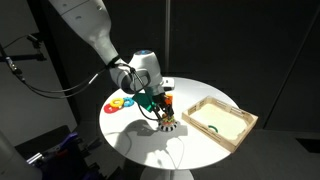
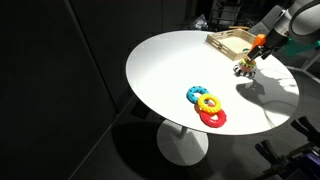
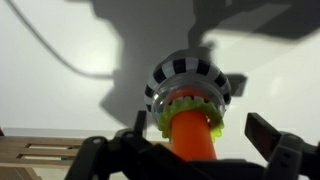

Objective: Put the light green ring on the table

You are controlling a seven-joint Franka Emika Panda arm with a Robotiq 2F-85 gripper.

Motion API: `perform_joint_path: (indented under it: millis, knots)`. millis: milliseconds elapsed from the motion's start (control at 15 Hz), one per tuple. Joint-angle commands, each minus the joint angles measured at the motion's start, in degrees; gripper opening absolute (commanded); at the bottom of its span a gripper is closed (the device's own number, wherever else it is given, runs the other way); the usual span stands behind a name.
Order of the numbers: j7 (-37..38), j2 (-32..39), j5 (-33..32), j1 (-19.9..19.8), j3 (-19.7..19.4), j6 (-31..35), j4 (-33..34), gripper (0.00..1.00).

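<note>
We are looking at the round white table (image 1: pixel 200 150) bearing everything. The gripper (image 3: pixel 195 135) is hanging over it, fingers spread wide on either side of an orange peg (image 3: pixel 190 152). The light green ring (image 3: pixel 180 104) is sitting around that peg, against a striped base (image 3: pixel 190 72).

No words, numbers or signs are showing clearly enough to read in any view. The counter (image 2: pixel 170 70) is showing a plain white top with no print on it.
</note>
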Motion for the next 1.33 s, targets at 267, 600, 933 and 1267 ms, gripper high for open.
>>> perform_joint_path:
  millis: [267,600,933,1267]
  knots:
    - [-2.29,4.77,1.98,-4.29,4.40,1.47,5.20,1.00]
    - [-2.73,5.53,3.98,-7.01,7.24,1.03,5.42,1.00]
    - [-2.79,5.88,4.30,-7.98,8.00,1.37,4.47,1.00]
    - [-3.09,5.75,3.86,-7.98,8.03,1.82,4.25,0.68]
